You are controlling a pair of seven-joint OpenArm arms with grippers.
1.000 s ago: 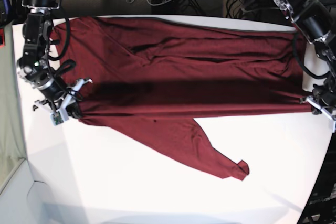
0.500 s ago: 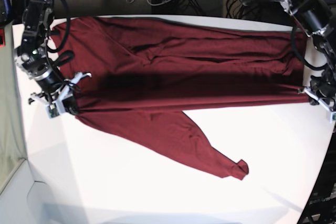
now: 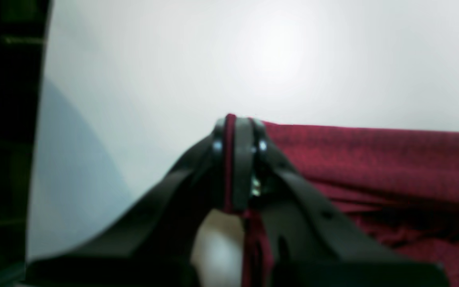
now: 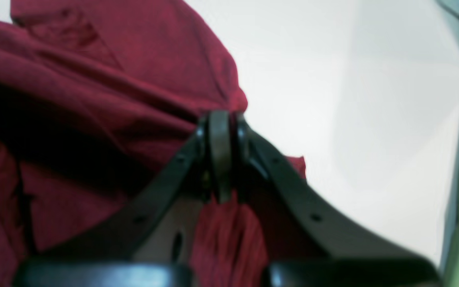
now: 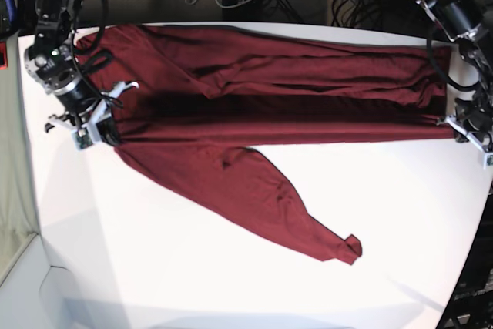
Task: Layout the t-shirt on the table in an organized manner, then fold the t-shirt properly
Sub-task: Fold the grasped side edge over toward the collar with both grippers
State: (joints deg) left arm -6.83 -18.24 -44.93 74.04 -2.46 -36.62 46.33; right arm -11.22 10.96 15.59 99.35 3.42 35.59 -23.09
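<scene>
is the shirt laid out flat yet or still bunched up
Still bunched. The t-shirt is stretched into a long creased band between the two grippers, and one loose flap trails toward the near edge of the table.

Bare table (image 5: 192,267) in front, t-shirt (image 5: 254,105) stretched across far half, sleeve (image 5: 262,198) trailing forward

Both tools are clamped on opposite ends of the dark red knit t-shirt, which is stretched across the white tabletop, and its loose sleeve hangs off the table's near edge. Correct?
Not quite. The base view shows the loose sleeve of the dark red knit t-shirt lying flat on the white tabletop, well short of its edge. The rest holds: left tool and right tool are clamped on opposite ends.
</scene>
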